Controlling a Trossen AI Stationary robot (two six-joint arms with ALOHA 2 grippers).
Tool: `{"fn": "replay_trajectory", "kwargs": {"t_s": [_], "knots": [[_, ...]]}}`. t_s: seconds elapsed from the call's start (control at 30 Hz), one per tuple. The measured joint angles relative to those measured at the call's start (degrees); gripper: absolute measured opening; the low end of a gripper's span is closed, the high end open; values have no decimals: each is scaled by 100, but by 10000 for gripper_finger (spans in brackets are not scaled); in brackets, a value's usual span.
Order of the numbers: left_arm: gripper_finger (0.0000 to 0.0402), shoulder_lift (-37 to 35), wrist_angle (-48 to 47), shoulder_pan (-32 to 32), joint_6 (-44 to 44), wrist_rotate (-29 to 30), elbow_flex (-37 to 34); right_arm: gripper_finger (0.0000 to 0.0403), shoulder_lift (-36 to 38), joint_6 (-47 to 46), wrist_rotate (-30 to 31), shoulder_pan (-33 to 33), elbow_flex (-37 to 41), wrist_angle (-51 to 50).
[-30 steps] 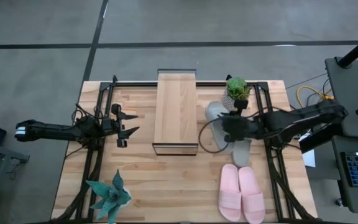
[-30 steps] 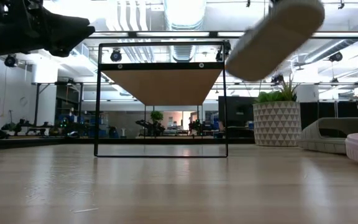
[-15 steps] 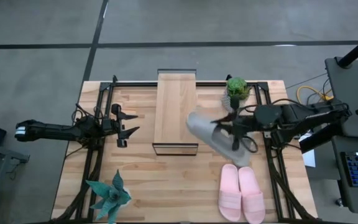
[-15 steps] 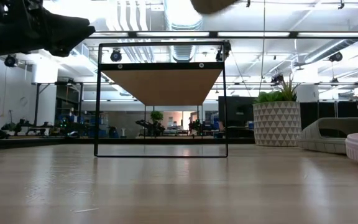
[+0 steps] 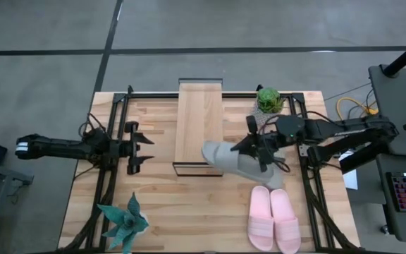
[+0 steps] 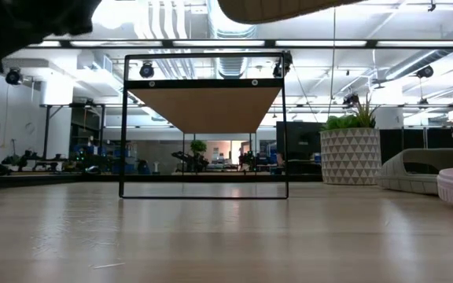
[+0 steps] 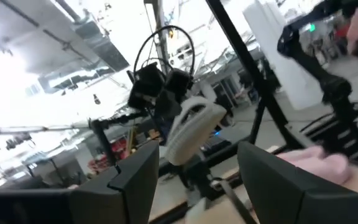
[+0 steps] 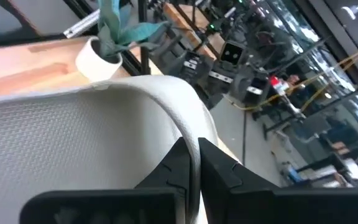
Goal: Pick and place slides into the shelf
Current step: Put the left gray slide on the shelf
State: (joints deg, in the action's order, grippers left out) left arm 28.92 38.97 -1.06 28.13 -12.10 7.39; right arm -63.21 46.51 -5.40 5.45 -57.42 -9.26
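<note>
Early stage: right gripper (image 5: 258,149) clamps one grey slide (image 5: 225,158) in the air beside the shelf (image 5: 199,125), nothing shelved yet; pink pair (image 5: 273,219) waits on the table; left gripper (image 5: 137,140) moves half open.

Your wooden table (image 5: 161,204) carries the shelf (image 5: 199,127), a pink pair of slides (image 5: 273,220), a grey slide (image 5: 276,173) and two potted plants (image 5: 268,101).
</note>
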Motion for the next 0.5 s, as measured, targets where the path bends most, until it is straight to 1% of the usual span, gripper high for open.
{"fn": "replay_trajectory", "kwargs": {"t_s": [0.13, 0.23, 0.3, 0.4, 0.5], "knots": [[203, 635, -849, 1, 721, 24, 712, 13, -143, 1, -378, -308, -11, 116], [203, 1172, -1286, 0, 1335, 44, 1258, 13, -156, -18, -692, -535, -20, 217], [203, 1530, -1417, 0, 1716, 44, 1525, 13, -152, -101, -967, -684, -23, 312], [203, 2013, -1304, 2, 2309, 67, 1924, 13, -145, -323, -1392, -904, -23, 360], [203, 2460, -1296, 2, 2492, 288, 2273, 13, -165, -436, -1696, -1044, -25, 391]]}}
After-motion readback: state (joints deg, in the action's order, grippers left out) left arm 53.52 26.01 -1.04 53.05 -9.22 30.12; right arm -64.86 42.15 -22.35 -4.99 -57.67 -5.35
